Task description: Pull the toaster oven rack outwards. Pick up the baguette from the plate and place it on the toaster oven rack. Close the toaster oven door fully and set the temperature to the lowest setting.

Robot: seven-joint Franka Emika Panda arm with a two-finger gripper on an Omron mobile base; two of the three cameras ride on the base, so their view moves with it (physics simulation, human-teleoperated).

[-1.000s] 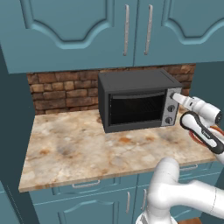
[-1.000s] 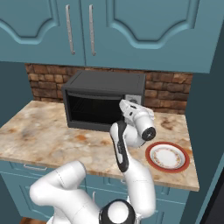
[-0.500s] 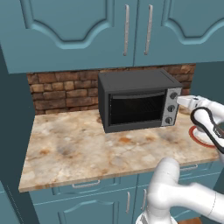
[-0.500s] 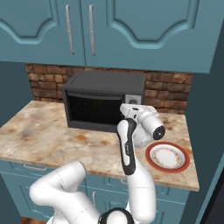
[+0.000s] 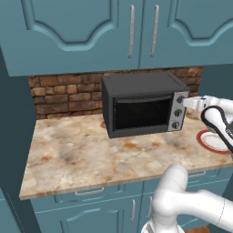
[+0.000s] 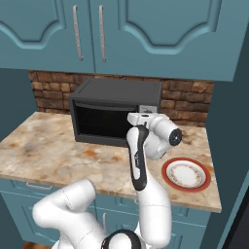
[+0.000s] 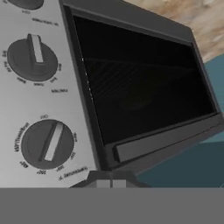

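Note:
The black toaster oven (image 5: pixel 143 104) stands on the counter against the brick wall, and its toaster oven door (image 7: pixel 140 83) is closed. Behind the dark glass the toaster oven rack (image 7: pixel 131 89) shows as faint wires. The baguette is hidden. The orange-rimmed plate (image 6: pixel 187 174) lies bare to the right of the oven, partly behind the arm in the left base view (image 5: pixel 213 141). My gripper (image 5: pixel 185 103) (image 6: pixel 131 117) (image 7: pixel 110 183) is shut with nothing in it. It sits just in front of the silver control panel (image 7: pixel 43 100), near the upper knob (image 5: pixel 181 98). I cannot tell if it touches.
The hand view is rolled, so two round knobs (image 7: pixel 34 59) (image 7: pixel 47 143) show left of the door. Teal cabinets (image 5: pixel 132 32) hang above the oven. The marble counter (image 5: pixel 82 150) stretches left of the oven.
The fingers have closed the last bit. The hand's body has swung to the right and back while the fingertips stayed by the control panel.

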